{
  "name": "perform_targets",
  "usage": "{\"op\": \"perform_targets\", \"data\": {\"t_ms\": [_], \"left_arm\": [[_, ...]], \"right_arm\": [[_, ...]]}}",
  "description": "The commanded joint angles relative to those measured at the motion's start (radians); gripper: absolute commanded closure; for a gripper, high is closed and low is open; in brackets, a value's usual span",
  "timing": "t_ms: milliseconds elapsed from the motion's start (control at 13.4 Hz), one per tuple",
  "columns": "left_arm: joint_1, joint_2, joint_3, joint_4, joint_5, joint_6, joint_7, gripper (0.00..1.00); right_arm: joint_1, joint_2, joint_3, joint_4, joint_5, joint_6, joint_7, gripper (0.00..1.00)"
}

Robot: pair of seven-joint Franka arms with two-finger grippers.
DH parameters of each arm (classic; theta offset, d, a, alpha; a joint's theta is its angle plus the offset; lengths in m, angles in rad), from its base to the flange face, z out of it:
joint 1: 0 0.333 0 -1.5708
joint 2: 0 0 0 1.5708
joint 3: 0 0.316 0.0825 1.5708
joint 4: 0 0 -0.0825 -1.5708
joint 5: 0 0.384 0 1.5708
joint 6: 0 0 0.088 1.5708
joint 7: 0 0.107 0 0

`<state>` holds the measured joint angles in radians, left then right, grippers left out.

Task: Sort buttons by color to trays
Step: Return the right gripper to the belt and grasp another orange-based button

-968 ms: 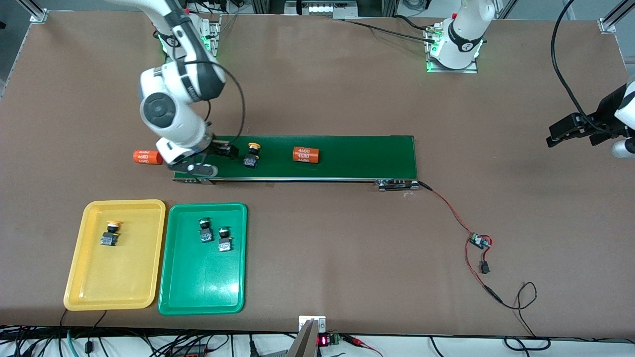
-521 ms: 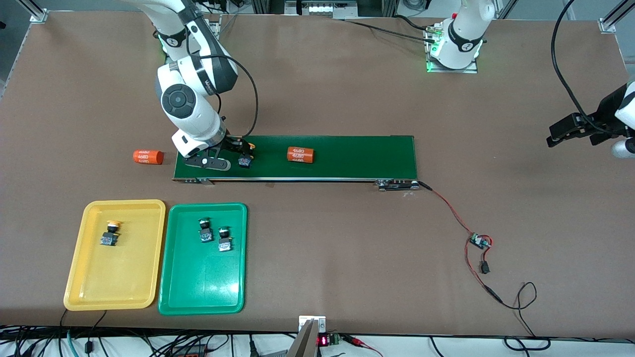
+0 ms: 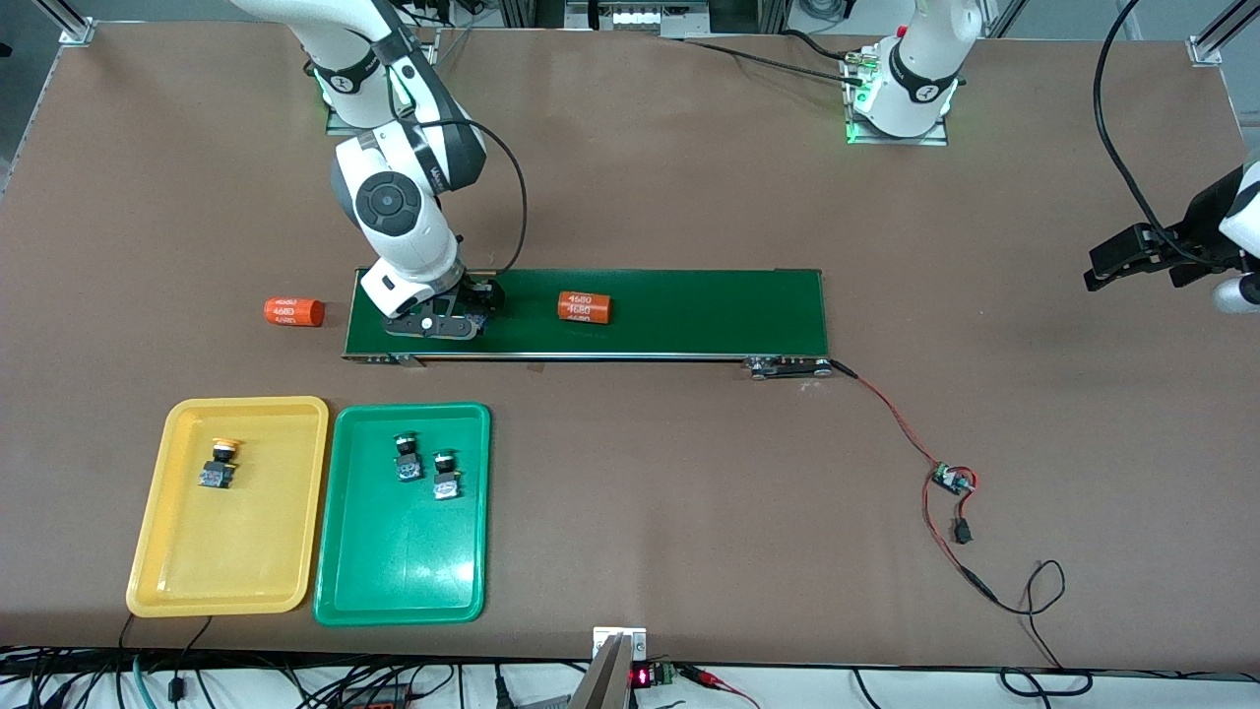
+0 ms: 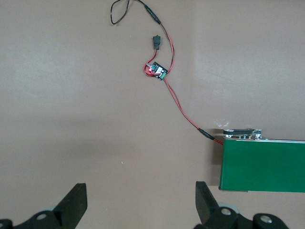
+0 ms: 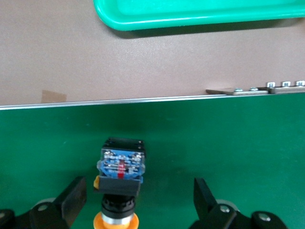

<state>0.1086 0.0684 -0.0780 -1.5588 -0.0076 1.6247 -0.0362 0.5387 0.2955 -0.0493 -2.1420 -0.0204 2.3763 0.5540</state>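
One yellow button [image 3: 219, 465] in yellow tray [image 3: 157, 551], two green buttons [image 3: 407, 459] in green tray [image 3: 394, 581]; both hands spread.

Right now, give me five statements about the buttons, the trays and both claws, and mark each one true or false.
1. The green tray holds two buttons. True.
2. The yellow tray holds no button. False: it holds one.
3. The right claw is open around the yellow button on the conveyor belt. True.
4. The left claw holds a button. False: it is open, holding nothing.
5. Both orange cylinders lie on the belt. False: one lies on the table.
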Motion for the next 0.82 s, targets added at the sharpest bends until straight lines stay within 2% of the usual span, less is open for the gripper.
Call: {"op": "perform_targets", "data": {"t_ms": [0, 74, 149, 223, 298, 596, 745], "left_arm": [[0.003, -0.013, 0.000, 0.003, -0.003, -0.022, -0.010, 0.00], [0.003, -0.013, 0.000, 0.003, -0.003, -0.022, -0.010, 0.00], [0.003, -0.013, 0.000, 0.003, -0.003, -0.020, -0.010, 0.00], [0.003, -0.012, 0.000, 0.003, -0.003, -0.020, -0.010, 0.00], [0.003, -0.012, 0.000, 0.003, -0.003, -0.020, -0.010, 0.00], [0.008, -0.012, 0.014, 0.003, -0.006, -0.020, -0.019, 0.00], [0.016, -0.006, 0.006, 0.003, -0.008, -0.014, -0.019, 0.00]], "right_arm": [[0.003, 0.004, -0.006, -0.007, -0.023, 0.026, 0.007, 0.26], [0.000, 0.007, -0.006, -0.007, -0.024, 0.030, 0.006, 0.53], [-0.003, 0.013, -0.007, -0.006, -0.024, 0.030, 0.006, 0.73], [-0.008, 0.013, -0.011, -0.006, -0.026, 0.027, 0.004, 0.89], [-0.009, 0.013, -0.014, -0.006, -0.024, 0.026, 0.004, 0.96], [-0.029, 0.002, -0.018, 0.019, -0.024, 0.020, -0.019, 1.00], [-0.060, -0.010, -0.026, 0.126, -0.024, -0.087, -0.058, 1.00]]}}
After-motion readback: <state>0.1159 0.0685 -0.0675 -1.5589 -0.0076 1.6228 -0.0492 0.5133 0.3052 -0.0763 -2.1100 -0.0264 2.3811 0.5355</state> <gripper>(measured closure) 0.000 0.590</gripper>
